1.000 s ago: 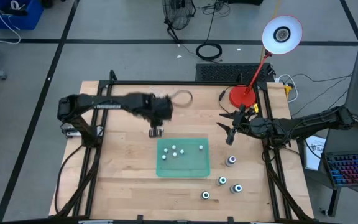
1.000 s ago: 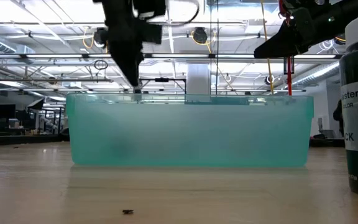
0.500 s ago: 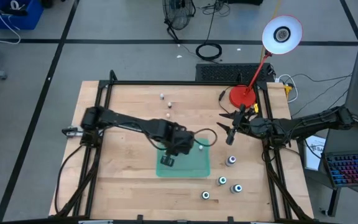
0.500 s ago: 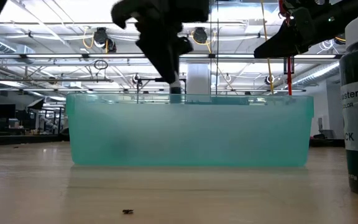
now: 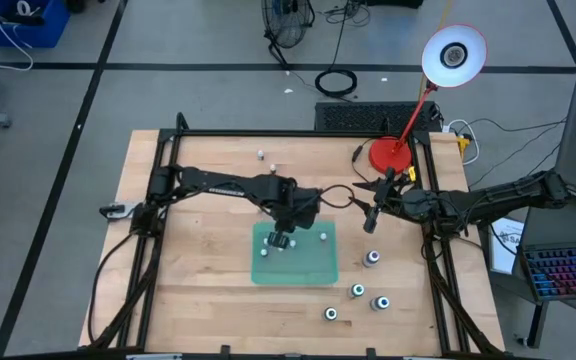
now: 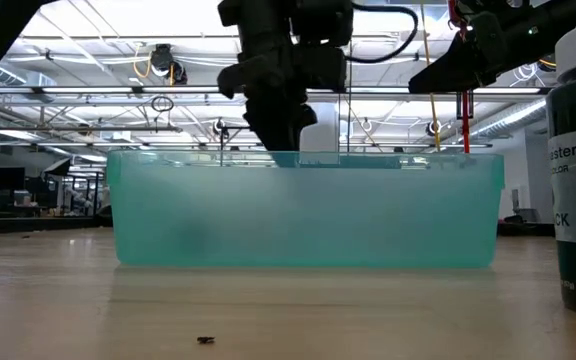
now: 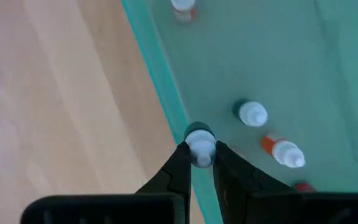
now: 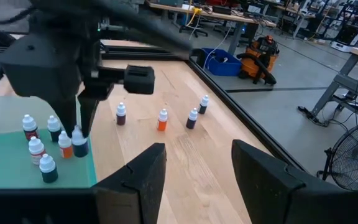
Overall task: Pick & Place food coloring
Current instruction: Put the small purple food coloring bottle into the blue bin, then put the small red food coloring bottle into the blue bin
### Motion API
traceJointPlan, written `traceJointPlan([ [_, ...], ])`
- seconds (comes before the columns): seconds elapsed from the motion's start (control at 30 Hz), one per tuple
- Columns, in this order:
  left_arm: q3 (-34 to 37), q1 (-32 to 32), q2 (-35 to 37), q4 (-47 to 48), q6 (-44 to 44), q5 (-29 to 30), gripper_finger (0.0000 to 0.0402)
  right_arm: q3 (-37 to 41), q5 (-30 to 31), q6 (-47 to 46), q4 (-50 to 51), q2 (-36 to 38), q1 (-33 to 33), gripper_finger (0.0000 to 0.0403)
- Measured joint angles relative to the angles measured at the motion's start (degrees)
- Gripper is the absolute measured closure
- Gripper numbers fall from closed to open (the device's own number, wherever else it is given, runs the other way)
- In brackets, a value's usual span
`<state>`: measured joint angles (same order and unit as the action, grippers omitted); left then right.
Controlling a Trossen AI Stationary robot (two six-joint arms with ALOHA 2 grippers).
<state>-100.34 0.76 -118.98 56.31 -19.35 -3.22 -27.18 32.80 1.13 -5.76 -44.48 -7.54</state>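
From the high view, my left gripper (image 5: 281,240) hangs over the far edge of the green tray (image 5: 308,270), with a few white-capped bottles just beside it inside the tray. Four larger bottles (image 5: 357,291) stand on the wood well off toward my right arm's side, and two small ones (image 5: 260,154) sit far beyond my gripper on the bare table. My right gripper (image 5: 370,212) waits in the air off the tray's corner.

In the low view my left fingers dip just to the tray rim (image 6: 308,157); what they grip is hidden behind the frosted wall.

My left wrist view settles it: my fingers (image 7: 179,168) are nearly closed, pinching one small bottle (image 7: 200,148) by the neck under its white cap, right above the tray's wall. Two more bottles (image 7: 252,114) stand just ahead of it on the tray floor. I judge these bottles very light, stiff plastic, smooth and prone to tip or roll, so the narrow neck below the cap is the sure hold; the cap's shoulder keeps it from slipping down.

In the right wrist view my right fingers (image 8: 143,174) stand wide apart, holding nothing. Ahead I see my left gripper among clustered bottles (image 8: 45,162), and four loose bottles (image 8: 162,120) on the wood beyond it.
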Motion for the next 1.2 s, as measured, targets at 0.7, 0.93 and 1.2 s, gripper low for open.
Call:
traceJointPlan([
  [0.7,8.88,-1.21,0.04,-8.17,1.28,-2.33,0.0356,0.0,0.0,0.0,0.0,0.0,0.0,0.0229],
  [0.93,9.18,-1.37,0.07,-8.63,1.83,-2.33,0.0305,0.0,0.0,0.0,0.0,0.0,-0.01,0.0229],
  [1.2,7.47,-2.32,0.07,-7.93,1.83,0.57,0.0214,0.0,0.01,0.0,0.0,-0.01,0.01,0.0229],
])
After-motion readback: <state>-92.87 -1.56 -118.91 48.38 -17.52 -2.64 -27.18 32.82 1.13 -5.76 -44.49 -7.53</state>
